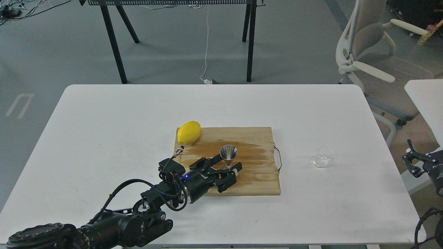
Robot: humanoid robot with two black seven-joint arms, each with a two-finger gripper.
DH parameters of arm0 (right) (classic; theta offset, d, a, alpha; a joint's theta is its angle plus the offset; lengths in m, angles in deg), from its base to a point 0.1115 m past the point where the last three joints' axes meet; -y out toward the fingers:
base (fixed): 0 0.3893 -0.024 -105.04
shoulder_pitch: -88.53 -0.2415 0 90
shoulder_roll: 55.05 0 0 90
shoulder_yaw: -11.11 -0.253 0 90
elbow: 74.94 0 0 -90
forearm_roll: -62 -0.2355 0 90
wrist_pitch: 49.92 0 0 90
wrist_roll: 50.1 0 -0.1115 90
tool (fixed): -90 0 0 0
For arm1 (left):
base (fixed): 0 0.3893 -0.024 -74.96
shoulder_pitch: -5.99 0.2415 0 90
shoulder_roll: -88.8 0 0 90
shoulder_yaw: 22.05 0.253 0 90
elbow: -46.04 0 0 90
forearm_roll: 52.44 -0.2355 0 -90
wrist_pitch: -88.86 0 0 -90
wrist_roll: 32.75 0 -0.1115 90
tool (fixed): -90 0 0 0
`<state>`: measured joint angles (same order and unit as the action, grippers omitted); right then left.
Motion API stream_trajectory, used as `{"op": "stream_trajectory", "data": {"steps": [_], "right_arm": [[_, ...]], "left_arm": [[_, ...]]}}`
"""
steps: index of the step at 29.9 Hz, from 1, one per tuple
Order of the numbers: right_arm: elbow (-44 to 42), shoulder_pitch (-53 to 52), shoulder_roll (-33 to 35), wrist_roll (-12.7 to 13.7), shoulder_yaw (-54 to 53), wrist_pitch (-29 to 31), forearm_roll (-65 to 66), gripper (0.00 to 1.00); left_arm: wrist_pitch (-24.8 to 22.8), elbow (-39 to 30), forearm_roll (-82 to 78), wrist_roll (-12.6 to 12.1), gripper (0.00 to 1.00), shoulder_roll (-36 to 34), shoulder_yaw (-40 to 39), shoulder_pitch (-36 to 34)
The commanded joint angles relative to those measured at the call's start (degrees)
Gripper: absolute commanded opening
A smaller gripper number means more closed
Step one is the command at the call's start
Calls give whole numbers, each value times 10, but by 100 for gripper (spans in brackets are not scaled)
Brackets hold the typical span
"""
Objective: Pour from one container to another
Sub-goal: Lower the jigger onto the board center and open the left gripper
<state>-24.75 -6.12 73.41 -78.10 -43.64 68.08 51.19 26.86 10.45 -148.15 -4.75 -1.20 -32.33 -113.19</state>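
Note:
The steel jigger (228, 153) stands upright near the middle of the wooden cutting board (256, 180). My left gripper (227, 165) lies low over the board, open, one finger on each side of the jigger's lower cone; whether they touch it I cannot tell. The small clear glass cup (322, 157) sits on the white table (104, 138) to the right of the board, far from both grippers. My right gripper (409, 158) hangs off the table's right edge, open, holding nothing.
A yellow lemon (189, 132) rests on the board's far-left corner, near my left wrist cable. The board has a wire handle (278, 158) on its right side and a wet stain. An office chair (373, 65) stands beyond the table at the right.

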Motion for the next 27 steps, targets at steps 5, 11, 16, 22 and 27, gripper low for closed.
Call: {"op": "stream_trajectory", "data": {"steps": [5, 11, 16, 22, 27], "right_arm": [[0, 1, 0, 0, 1, 0, 0, 99], [-1, 2, 0, 0, 0, 0, 0, 99], [-1, 3, 0, 0, 0, 0, 0, 99], [0, 4, -1, 0, 0, 0, 0, 99], [1, 3, 0, 0, 1, 0, 0, 99]], "left_arm": [[0, -4, 0, 0, 98, 0, -1, 4], [0, -5, 0, 0, 100, 0, -1, 6], [0, -5, 0, 0, 100, 0, -1, 11], [0, -8, 0, 0, 100, 0, -4, 13], [0, -17, 0, 0, 100, -2, -6, 19]]}}
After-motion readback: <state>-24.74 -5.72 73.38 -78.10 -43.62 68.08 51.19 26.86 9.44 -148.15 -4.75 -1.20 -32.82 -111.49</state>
